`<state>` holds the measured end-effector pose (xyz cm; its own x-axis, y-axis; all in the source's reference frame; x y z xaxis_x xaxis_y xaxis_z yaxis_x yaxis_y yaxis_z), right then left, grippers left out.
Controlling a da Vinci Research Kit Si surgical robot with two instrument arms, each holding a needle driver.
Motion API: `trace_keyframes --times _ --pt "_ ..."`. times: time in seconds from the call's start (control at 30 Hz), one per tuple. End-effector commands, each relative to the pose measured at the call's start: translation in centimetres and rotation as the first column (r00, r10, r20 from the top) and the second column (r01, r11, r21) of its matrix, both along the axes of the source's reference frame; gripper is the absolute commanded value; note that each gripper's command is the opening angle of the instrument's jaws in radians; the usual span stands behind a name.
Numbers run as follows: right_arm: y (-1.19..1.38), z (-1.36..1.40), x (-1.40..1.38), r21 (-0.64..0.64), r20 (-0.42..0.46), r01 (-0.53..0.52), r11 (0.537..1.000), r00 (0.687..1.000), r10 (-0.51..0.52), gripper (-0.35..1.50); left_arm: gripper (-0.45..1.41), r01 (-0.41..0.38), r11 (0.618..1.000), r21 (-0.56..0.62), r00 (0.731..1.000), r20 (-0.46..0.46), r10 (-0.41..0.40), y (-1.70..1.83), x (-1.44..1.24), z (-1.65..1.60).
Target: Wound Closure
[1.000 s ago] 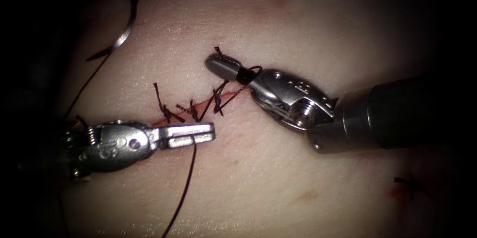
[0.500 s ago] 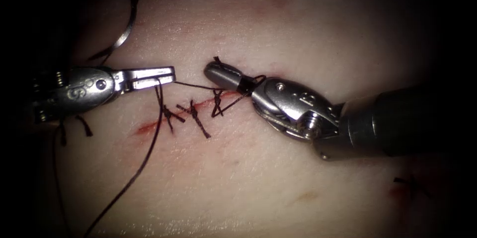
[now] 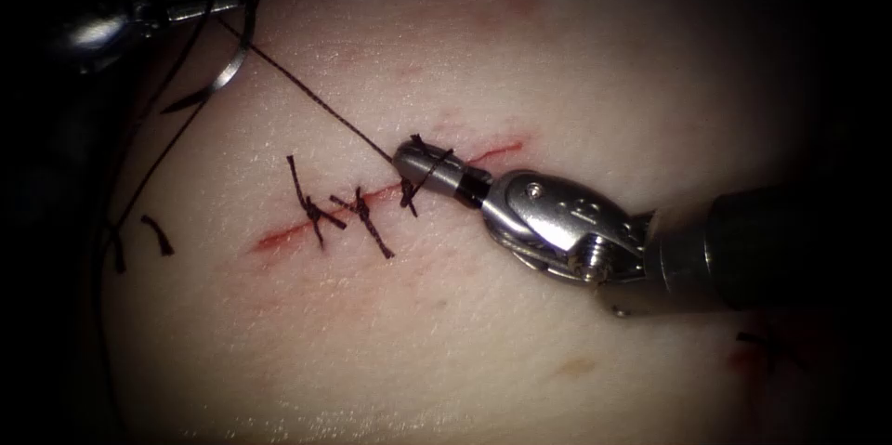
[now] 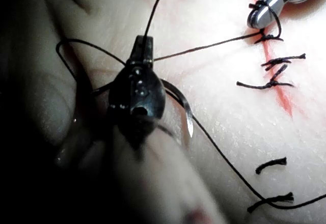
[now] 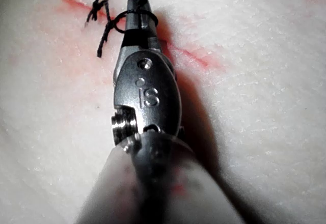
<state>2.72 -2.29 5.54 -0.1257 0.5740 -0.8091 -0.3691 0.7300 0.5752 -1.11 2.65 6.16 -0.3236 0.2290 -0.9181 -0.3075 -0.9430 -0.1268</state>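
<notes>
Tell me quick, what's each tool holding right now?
Left tool: shut on the thread, pulled taut.
Right tool: shut on the thread's short end, loop around its jaws.
Needle: lying free on the tissue.

- Left tool (image 3: pixel 200 6): shaft lost in the dark at the endoscope view's edge.
- Right tool (image 5: pixel 138 10): shaft blurred, cut by the edge.
- Needle (image 4: pixel 181 107): partly behind the left tool.

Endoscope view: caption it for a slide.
Left tool pulls thread taut from right tool, looped at the cut; needle lies free.
</notes>
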Motion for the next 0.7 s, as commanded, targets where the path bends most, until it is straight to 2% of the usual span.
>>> trace_keyframes --times 0.03,0.27,0.47,0.7 --pt "-0.10 0.04 0.03 -0.006 -0.001 0.006 1.000 1.000 -0.006 -0.35 -0.45 0.003 1.000 -0.003 1.000 -0.002 -0.003 0.13 -0.01 0.03" --pt "-0.15 0.02 -0.01 -0.022 -0.008 0.020 1.000 1.000 -0.020 -0.35 -0.45 0.028 1.000 -0.005 1.000 -0.007 -0.028 0.38 0.12 0.02" --pt "-0.36 0.03 -0.01 -0.058 -0.013 0.044 0.997 0.999 -0.045 -0.35 -0.45 0.044 0.999 -0.007 0.999 -0.022 -0.044 0.55 0.31 0.10" --pt "-0.45 0.06 -0.04 -0.104 -0.010 0.068 0.992 0.998 -0.069 -0.35 -0.45 0.060 0.998 -0.011 0.998 -0.033 -0.060 0.67 0.47 0.18"
